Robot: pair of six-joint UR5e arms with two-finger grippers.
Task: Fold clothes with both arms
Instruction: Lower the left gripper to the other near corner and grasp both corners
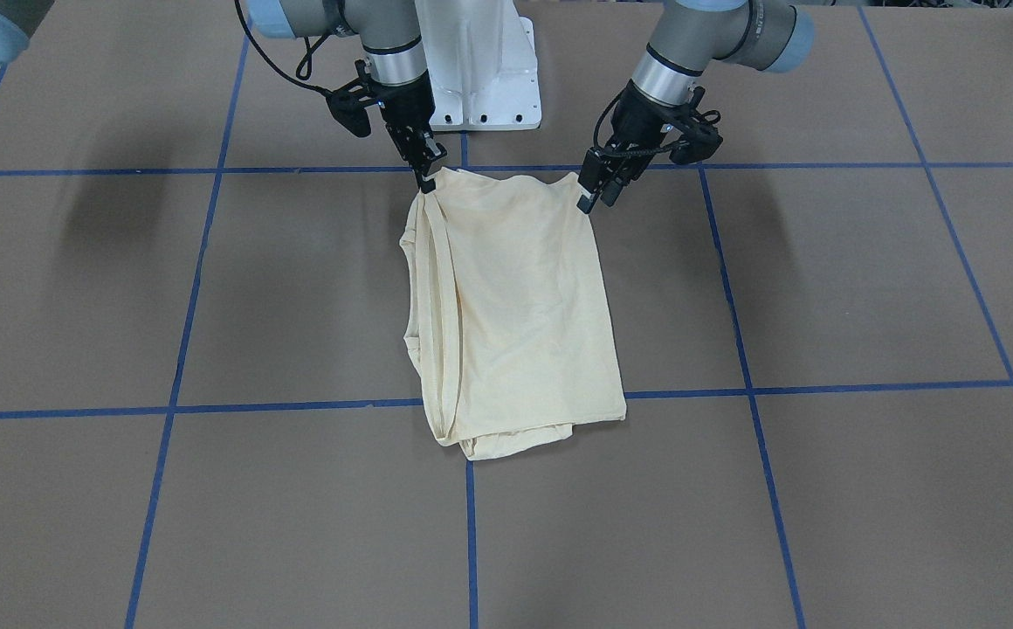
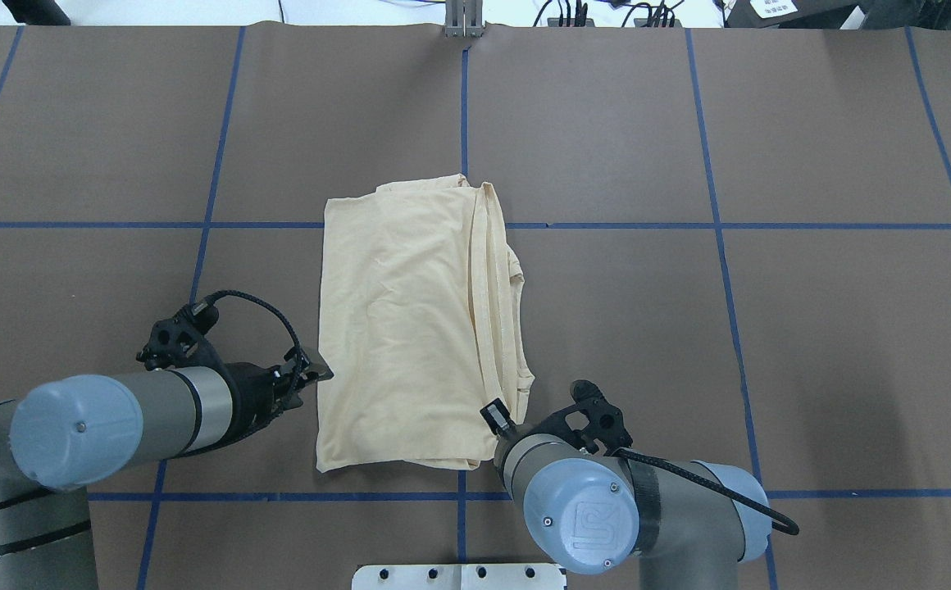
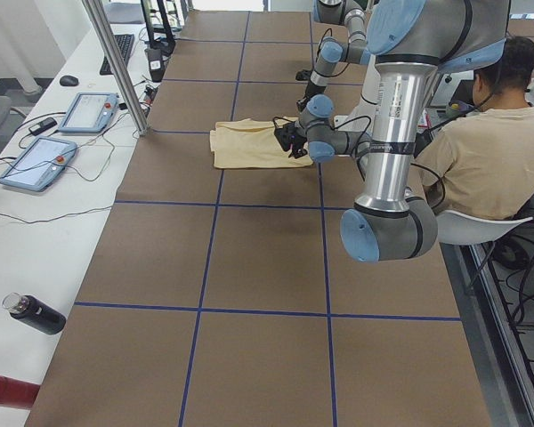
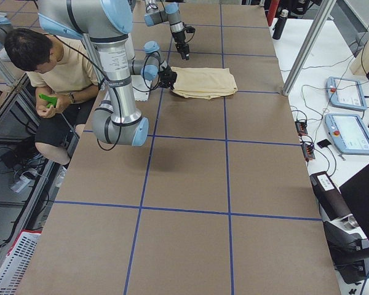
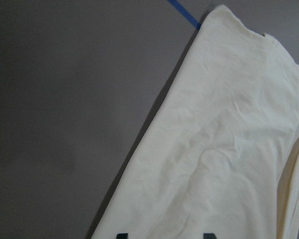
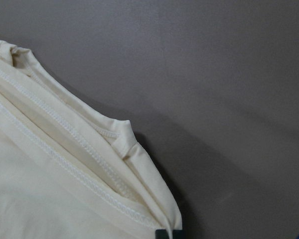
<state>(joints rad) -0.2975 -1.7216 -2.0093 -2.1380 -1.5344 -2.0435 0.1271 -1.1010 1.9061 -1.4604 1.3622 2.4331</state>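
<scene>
brown table [image 1: 821,288] below. my right gripper [image 1: 427,181] is clamped on the t-shirt [image 1: 515,314] corner; left gripper [image 1: 594,194] sits with jaws apart, cloth edge beneath its tips.

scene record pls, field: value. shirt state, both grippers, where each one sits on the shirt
garment: cream T-shirt, folded to a rough rectangle, lying mid-table
print: not showing
layered edges: stacked hems along the robot's right side
left gripper: open, at the robot-side left corner; contact unclear
right gripper: appears shut on the robot-side right corner
table: brown surface
</scene>
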